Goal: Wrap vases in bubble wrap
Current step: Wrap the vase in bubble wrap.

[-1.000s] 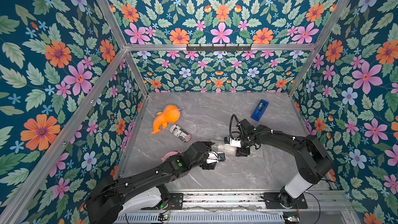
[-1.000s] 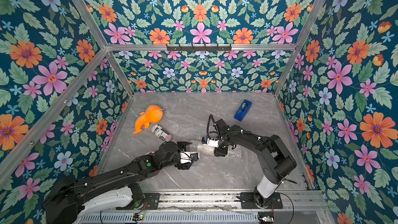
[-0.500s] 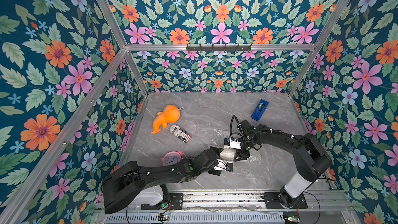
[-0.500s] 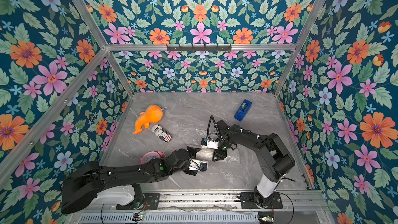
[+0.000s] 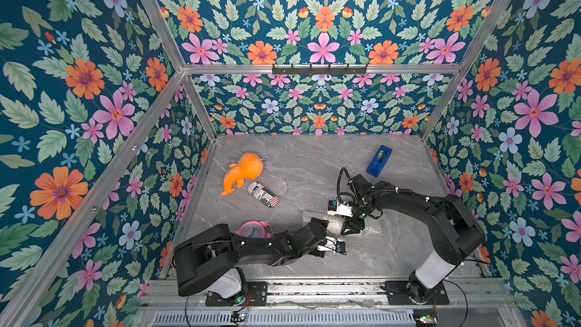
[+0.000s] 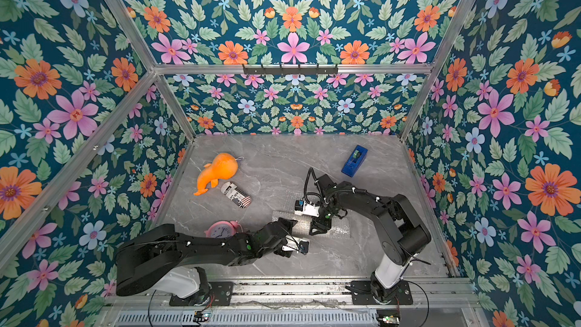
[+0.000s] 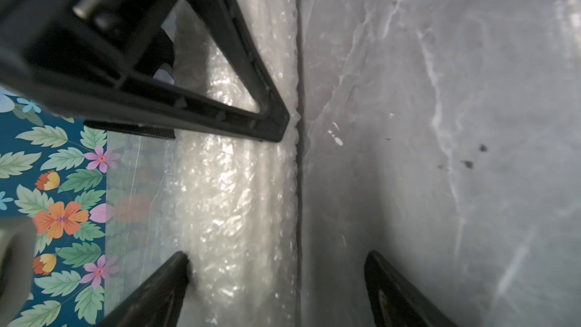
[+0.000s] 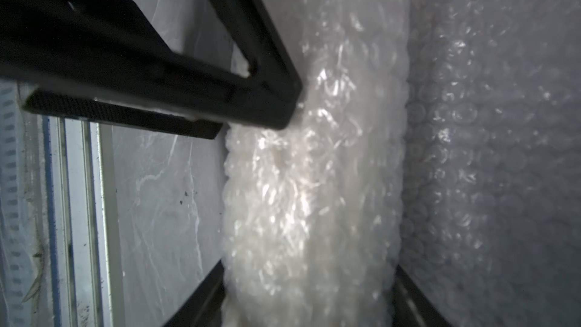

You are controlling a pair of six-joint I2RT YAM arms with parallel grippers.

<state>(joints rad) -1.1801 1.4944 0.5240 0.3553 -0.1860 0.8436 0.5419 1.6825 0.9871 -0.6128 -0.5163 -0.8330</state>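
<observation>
The bubble wrap (image 8: 308,199) lies rolled into a thick, shiny tube on the grey table, with a flat part of the sheet (image 8: 490,152) spread beside it. The vase is hidden inside; only a whitish shape shows through. In both top views the roll (image 5: 337,225) (image 6: 302,227) lies between the two grippers. My right gripper (image 8: 308,294) (image 5: 349,230) is shut on the roll, one finger pressed to each side. My left gripper (image 7: 279,268) (image 5: 327,227) is open at the roll's other end. One of its fingers (image 7: 171,281) touches the wrap (image 7: 235,199); the other stands apart over bare table.
An orange plush toy (image 5: 242,171) and a printed can (image 5: 263,195) lie at the back left. A pink alarm clock (image 5: 254,229) stands just behind my left forearm. A blue tape dispenser (image 5: 379,160) sits at the back right. Floral walls close three sides.
My left arm has dropped low and stretched right along the front, uncovering the pink clock, and its gripper now sits at the roll's end. The right arm has held still.
</observation>
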